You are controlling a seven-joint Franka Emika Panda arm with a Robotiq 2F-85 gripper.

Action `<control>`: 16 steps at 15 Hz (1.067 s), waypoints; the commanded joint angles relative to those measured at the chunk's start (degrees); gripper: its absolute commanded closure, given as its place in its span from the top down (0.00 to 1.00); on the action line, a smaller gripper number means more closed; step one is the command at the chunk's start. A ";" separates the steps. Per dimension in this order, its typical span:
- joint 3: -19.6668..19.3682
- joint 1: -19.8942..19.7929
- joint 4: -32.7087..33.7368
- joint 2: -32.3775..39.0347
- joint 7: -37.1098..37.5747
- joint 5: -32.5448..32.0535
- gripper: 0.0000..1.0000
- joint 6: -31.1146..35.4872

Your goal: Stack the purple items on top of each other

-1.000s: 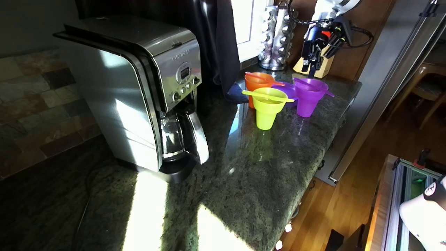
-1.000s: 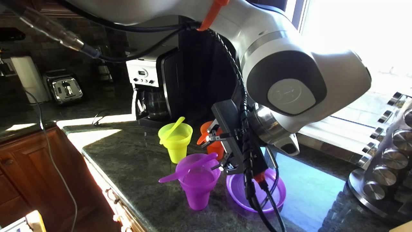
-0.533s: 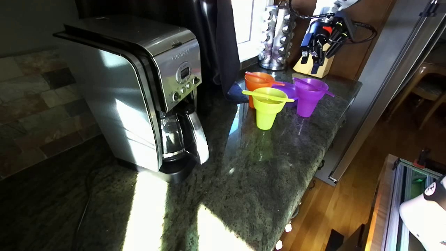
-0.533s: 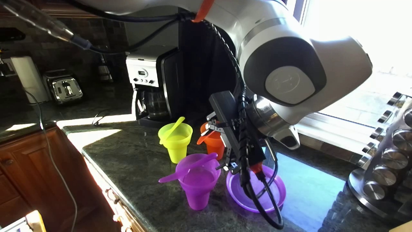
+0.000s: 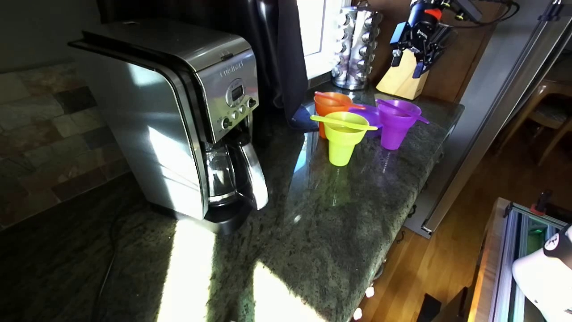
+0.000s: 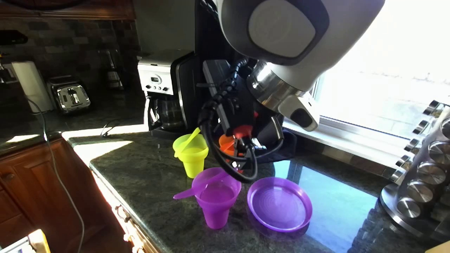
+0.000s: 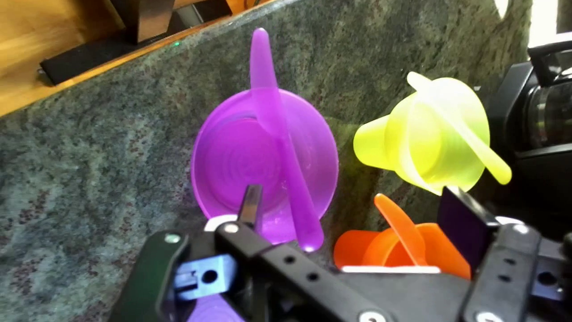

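In an exterior view, the tapered purple plastic cup (image 5: 393, 129) is seen below the jaws. In an exterior view, the round purple plastic dish (image 6: 279, 205) is shown beside it. In the wrist view, the jaws are spread, empty; the cup is offset toward one finger (image 7: 251, 206), the dish mostly hidden.
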 commanded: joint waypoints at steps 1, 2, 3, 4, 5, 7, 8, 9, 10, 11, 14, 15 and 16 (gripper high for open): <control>-0.32 2.75 -9.40 -9.10 4.83 -5.36 1.00 9.19; -0.22 3.14 -10.57 -10.43 2.98 -7.03 1.00 9.56; -0.03 3.57 -12.22 -12.07 4.41 -8.67 1.00 11.83; 0.06 3.91 -13.50 -13.44 4.21 -9.98 1.00 12.72; 0.26 4.21 -15.16 -14.94 5.33 -11.39 1.00 15.14; 0.47 4.66 -18.16 -17.67 5.26 -13.11 1.00 19.35; 0.44 4.89 -19.44 -18.78 4.99 -13.32 1.00 21.00; 0.47 5.07 -20.55 -19.68 5.15 -13.68 1.00 22.33; 0.55 5.27 -21.71 -20.62 5.18 -14.14 1.00 23.44; 0.62 5.40 -22.66 -21.45 5.36 -14.55 1.00 24.21; 0.94 5.59 -25.20 -23.62 5.80 -15.99 1.00 26.03; 1.07 5.60 -25.91 -24.26 6.18 -16.56 1.00 26.56; 1.17 5.62 -26.47 -24.80 6.41 -17.05 1.00 26.89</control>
